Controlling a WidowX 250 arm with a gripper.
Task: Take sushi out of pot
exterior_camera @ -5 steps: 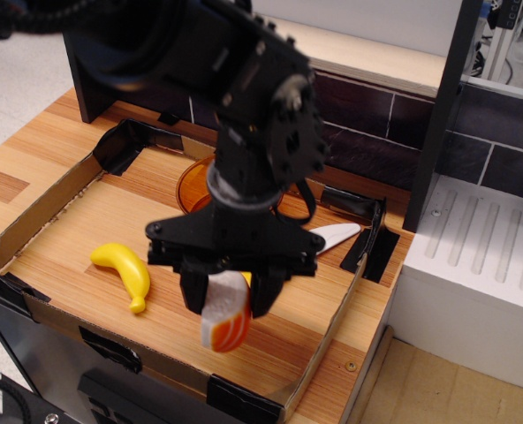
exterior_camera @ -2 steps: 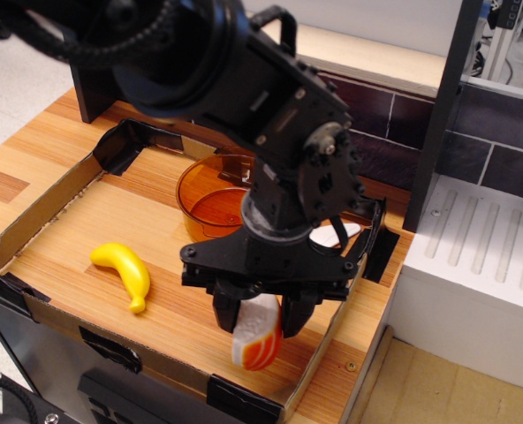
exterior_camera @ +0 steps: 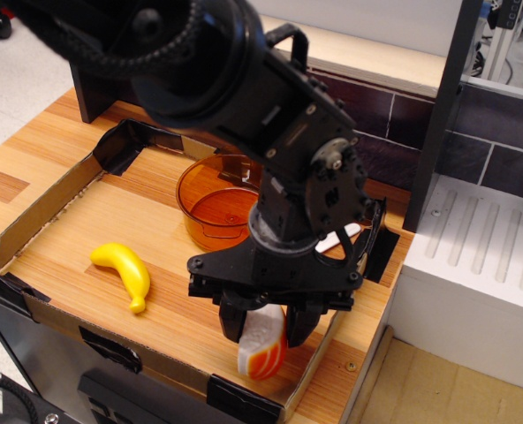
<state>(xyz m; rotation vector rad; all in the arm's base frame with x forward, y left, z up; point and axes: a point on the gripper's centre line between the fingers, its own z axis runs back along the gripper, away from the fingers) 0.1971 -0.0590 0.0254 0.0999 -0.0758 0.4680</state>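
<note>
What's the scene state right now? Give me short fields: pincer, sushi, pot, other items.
pincer: shut on the sushi, over the tray's front right corner
sushi: held, orange striped end down, outside the pot; contact with tray floor unclear
pot: upright at tray rear, visible part looks empty
banana: lying on the tray floor, left, apart from the pot
tray: low cardboard walls, wood floor

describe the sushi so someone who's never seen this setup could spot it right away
Start at the wooden tray with low cardboard walls, then go to its near right corner, under the black gripper. The sushi sits pinched between the jaws: a small rounded white block with an orange, white-striped side, unlike the plain yellow banana to its left or the round orange pot behind.
</note>
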